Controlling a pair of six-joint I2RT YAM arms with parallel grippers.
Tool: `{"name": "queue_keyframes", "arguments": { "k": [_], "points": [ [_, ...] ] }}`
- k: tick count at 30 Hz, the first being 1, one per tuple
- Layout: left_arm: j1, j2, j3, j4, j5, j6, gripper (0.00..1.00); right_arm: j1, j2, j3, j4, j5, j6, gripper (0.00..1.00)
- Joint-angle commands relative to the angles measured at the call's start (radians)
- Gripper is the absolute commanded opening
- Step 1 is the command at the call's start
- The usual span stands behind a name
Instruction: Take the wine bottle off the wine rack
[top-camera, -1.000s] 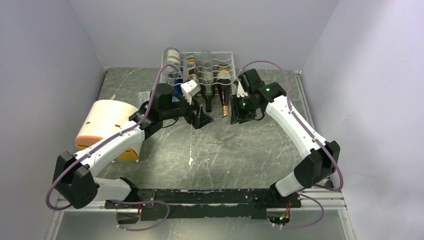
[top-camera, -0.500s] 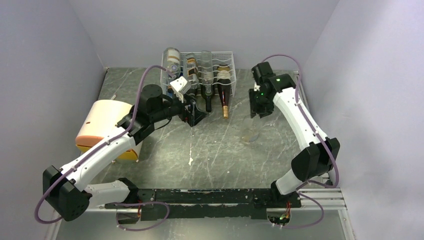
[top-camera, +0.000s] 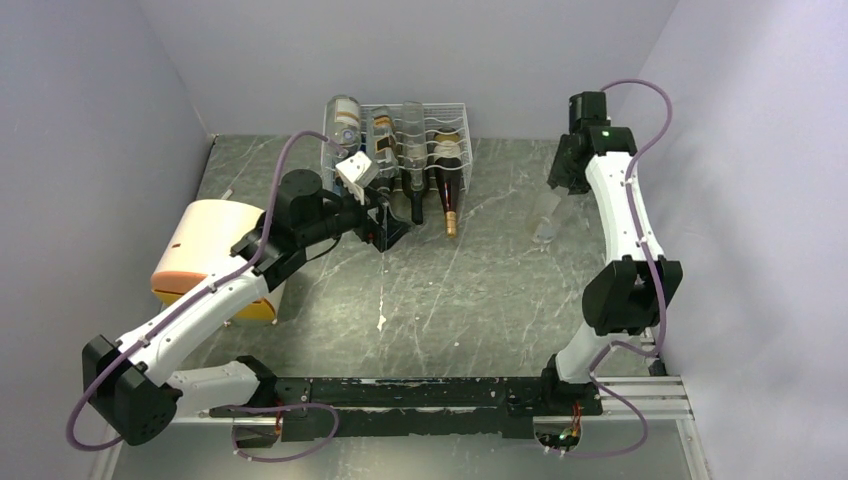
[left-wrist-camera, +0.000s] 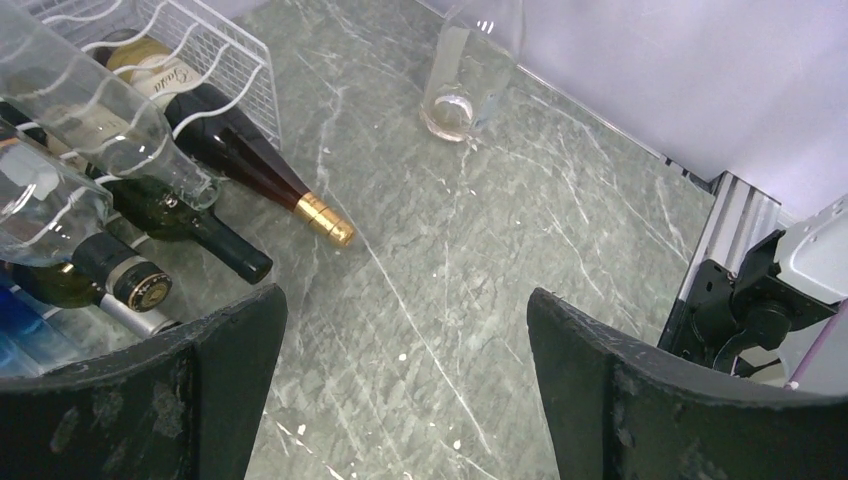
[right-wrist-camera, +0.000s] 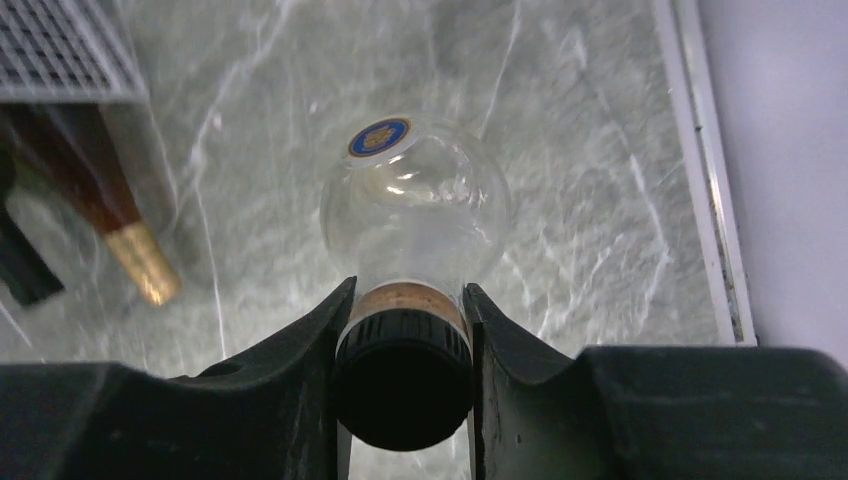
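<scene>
Top external: cream drum near rack

I see the clear, black-capped bottle upright at two o'clock, well apart from the white wire rack at twelve.

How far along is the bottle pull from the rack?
Done: one clear bottle is out of the wine rack, over the table to its right. In hand: right gripper jaws shut on its neck below the black cap. To do: set it down and release. The left gripper is open and empty by the rack front, where other bottles lie.
</scene>
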Motion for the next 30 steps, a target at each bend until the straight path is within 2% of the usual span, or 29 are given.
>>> {"name": "queue_keyframes", "arguments": {
  "k": [1,8,23,30],
  "points": [
    [-0.006,-0.041,0.005,0.005,-0.036,0.004,0.93,-0.107,0.058,0.122,0.181,0.031,0.028,0.0],
    [-0.006,-0.042,0.011,-0.002,-0.04,0.008,0.93,-0.202,0.153,0.185,0.239,-0.029,0.023,0.0],
    [-0.005,-0.036,0.004,-0.001,-0.058,0.013,0.93,-0.243,0.22,0.233,0.301,-0.024,0.002,0.0],
    [-0.005,-0.025,0.006,-0.008,-0.069,0.018,0.93,-0.242,0.196,0.116,0.351,-0.041,0.004,0.0]
  ]
}}
